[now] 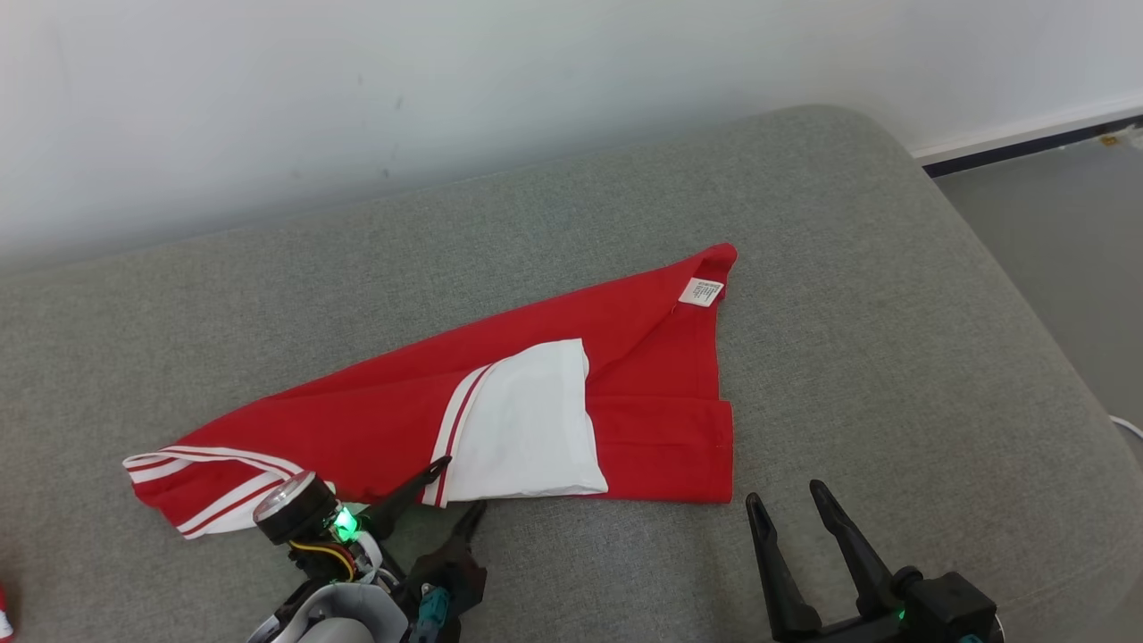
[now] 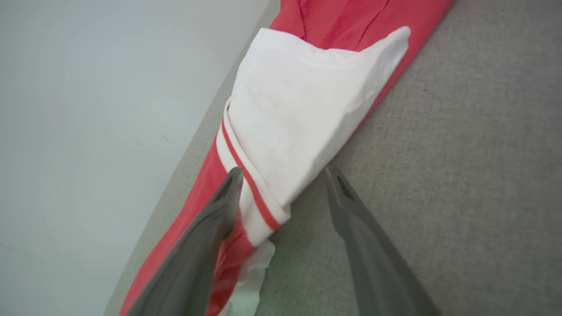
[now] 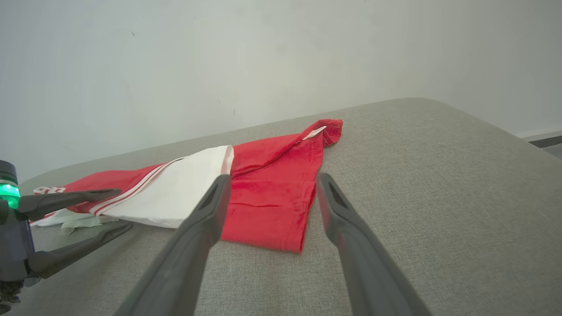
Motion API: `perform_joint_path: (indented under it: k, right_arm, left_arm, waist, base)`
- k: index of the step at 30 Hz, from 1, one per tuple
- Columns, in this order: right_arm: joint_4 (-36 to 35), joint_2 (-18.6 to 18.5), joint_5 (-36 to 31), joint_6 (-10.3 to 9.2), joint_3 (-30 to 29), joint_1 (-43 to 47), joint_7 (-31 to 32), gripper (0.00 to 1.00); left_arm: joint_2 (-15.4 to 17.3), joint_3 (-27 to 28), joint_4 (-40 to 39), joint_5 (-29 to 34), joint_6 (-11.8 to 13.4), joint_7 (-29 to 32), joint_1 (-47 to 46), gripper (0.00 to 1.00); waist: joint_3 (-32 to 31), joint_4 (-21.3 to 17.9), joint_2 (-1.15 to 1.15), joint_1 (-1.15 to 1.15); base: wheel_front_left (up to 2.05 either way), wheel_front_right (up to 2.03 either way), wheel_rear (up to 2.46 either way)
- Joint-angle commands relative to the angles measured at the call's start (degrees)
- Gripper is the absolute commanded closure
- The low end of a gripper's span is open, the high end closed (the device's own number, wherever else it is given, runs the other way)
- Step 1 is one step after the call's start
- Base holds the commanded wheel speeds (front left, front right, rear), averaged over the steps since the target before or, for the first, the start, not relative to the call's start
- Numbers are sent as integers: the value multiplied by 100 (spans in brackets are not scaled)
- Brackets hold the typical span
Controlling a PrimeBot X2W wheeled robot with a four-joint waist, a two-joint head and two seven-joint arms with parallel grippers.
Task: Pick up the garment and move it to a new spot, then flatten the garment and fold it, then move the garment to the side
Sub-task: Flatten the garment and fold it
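The red garment point(image 1: 652, 393) is lying across the middle of the grey cushion point(image 1: 893, 357). Its long axis is running from 8 o'clock to 2 o'clock in the head view. Its striped cuff point(image 1: 205, 487) is pointing toward 8 o'clock at the left end.

Just right of that, the left tool point(image 1: 460, 487) is reaching in from 6 o'clock with its jaws standing wide. In the left wrist view its fingers point(image 2: 219, 210) are straddling the striped edge of the white panel point(image 1: 527, 420), which is lying folded over the red cloth. Nothing is being squeezed.

Farther right, the garment is tapering to a corner at 2 o'clock, where a small white label point(image 1: 701, 292) is showing.

The right tool point(image 1: 786, 494) is hovering at 5 o'clock of the red hem, just beside it and apart from the cloth. Its jaws are also spread wide and holding nothing.
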Motion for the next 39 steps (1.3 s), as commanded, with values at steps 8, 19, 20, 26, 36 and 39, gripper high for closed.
perform_joint_path:
  k: [8, 19, 20, 26, 36, 39]
  right_arm:
    - [-20, 37, 43, -11, -78, -22, -6, 0]
    - [-49, 65, 64, -11, 77, -182, -6, 0]
    - [-51, 67, 69, -11, 92, -221, -6, 0]
    - [-83, 92, 85, -11, 134, -383, -6, 0]
    - [-109, 126, 70, -11, -20, -373, -6, 0]
    - [-101, 131, 59, -11, -45, -329, -6, 0]
  left_arm:
    - [-48, 190, -54, -641, -60, -22, -287, 100]
    - [734, 1336, 201, -1687, -574, -22, -1853, 100]
    - [867, 1357, 276, -1658, -596, -18, -2049, 100]
    - [1328, 1639, 745, -1697, -474, -11, -2918, 0]
    - [1210, 2309, 428, -2386, -296, -21, -2632, 0]
    - [1076, 2590, -223, -2616, -196, -21, -1983, 0]
  waist:
    - [-2, 34, 0, 0]
    - [312, -174, 0, 0]
    - [373, -230, 0, 0]
    - [711, -455, 0, 0]
    - [924, -305, 0, 0]
    - [826, -132, 0, 0]
  base:
    - [0, 0, 0]
    - [0, 0, 0]
    - [0, 0, 0]
    - [0, 0, 0]
    - [0, 0, 0]
    - [0, 0, 0]
